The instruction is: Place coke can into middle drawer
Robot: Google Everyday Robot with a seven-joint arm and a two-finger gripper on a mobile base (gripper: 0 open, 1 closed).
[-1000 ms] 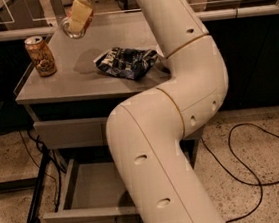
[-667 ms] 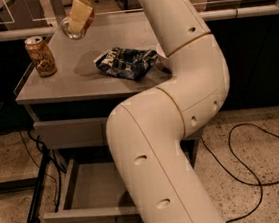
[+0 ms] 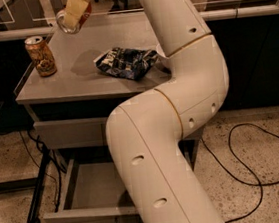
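Clutching the tilted coke can (image 3: 63, 23), lettering unreadable: gripper (image 3: 74, 14) above the cabinet top (image 3: 76, 83).

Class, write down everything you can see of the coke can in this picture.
The coke can is held in the air by the claw, over the back left of the cabinet top and far above the open drawer. It is tilted, its shiny silver end pointing down and left. One pale finger covers most of its side; only a red-orange strip shows beside it. Nothing else touches it. Its lettering is hidden.
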